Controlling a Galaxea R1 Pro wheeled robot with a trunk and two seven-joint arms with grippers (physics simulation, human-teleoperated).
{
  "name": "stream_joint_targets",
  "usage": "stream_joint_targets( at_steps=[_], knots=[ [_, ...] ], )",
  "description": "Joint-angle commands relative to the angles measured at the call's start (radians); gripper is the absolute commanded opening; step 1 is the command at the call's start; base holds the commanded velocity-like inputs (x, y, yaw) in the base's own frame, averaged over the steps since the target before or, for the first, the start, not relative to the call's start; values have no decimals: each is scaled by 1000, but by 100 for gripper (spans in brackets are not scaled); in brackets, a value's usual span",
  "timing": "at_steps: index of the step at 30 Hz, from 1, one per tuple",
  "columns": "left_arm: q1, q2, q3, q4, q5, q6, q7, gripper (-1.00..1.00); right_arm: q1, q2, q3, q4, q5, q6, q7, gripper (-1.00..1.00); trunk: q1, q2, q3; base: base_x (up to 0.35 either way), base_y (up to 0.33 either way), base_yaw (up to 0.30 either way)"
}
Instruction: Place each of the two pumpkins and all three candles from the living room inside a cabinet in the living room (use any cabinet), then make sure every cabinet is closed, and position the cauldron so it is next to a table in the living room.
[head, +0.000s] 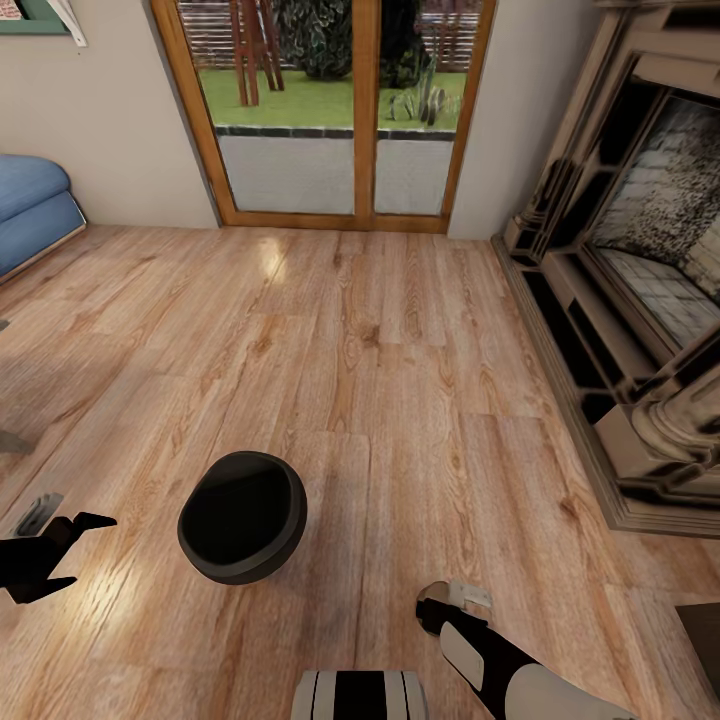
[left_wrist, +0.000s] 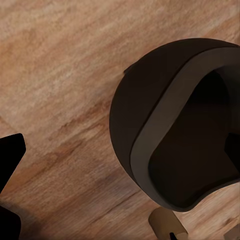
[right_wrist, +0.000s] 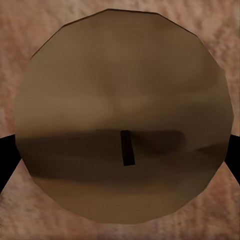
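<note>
The black round-bellied cauldron sits on the wood floor, leaning with its mouth towards me; its dark inside looks empty. My left gripper hovers open to the left of the cauldron, apart from it, its black fingers at the picture's edge. My right gripper points down at the floor to the right of the cauldron, shut on a tan round candle with a short black wick. One finger touches each side of the candle. The candle also appears just beside the cauldron.
A brick-and-stone fireplace runs along the right, its plinth jutting onto the floor. Wood-framed glass doors stand ahead. A blue sofa is at the far left. Open plank floor stretches ahead of the cauldron.
</note>
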Motion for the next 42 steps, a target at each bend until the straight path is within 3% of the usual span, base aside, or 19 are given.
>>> stream_joint_targets(
  at_steps=[1, 11, 17, 26, 32, 42],
  knots=[
    [-1, 0, 1, 0, 9, 2, 10, 100, 0, -1, 8, -2, -7, 5, -7, -100, 0, 0, -1, 0, 0, 0],
    [-1, 0, 1, 0, 9, 2, 10, 100, 0, -1, 8, -2, -7, 5, -7, -100, 0, 0, -1, 0, 0, 0],
    [-1, 0, 1, 0, 9, 2, 10, 100, 0, -1, 8, -2, -7, 5, -7, -100, -2, 0, 11, 0, 0, 0],
    [-1, 0, 4, 3, 10, 3, 9, 100, 0, -1, 8, -2, -7, 5, -7, -100, -6, 3, 46, 0, 0, 0],
    [-1, -1, 56, 49, 12, 10, 5, 100, 0, -2, 8, -3, -6, 5, -6, -100, -8, 4, 69, 0, 0, 0],
    [-1, -3, 62, 52, 14, 13, 4, 100, 0, -8, 6, -2, -7, 6, -7, -100, -13, 6, 108, 0, 0, 0]
  ],
)
